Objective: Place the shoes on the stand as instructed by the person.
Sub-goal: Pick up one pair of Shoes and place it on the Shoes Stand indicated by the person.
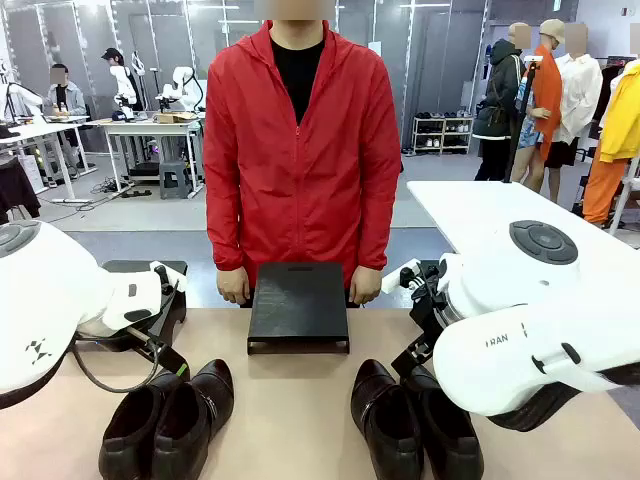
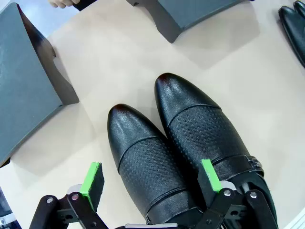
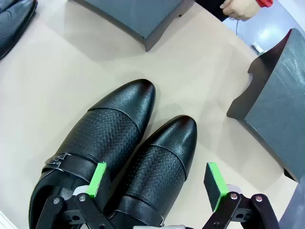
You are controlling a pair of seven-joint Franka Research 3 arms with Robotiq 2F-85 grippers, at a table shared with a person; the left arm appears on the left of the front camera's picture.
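Two pairs of glossy black dress shoes lie on the beige table near my side. Over the left pair (image 2: 181,148) my left gripper (image 2: 151,180) hangs open; one shoe lies between its green pads (image 2: 93,183), the other pad sits over the second shoe. My right gripper (image 3: 156,181) is open the same way above the right pair (image 3: 128,143), straddling the shoe nearer the right stand (image 3: 276,100). The person (image 1: 300,150) in a red jacket stands at the far edge, both hands (image 1: 233,288) resting beside the middle stand (image 1: 298,305).
Three black stands line the far half of the table: the left stand (image 2: 28,90), the middle one and the right one. The bulky white arms (image 1: 520,340) cover the outer stands in the front view. Bare tabletop (image 1: 290,410) lies between the two pairs.
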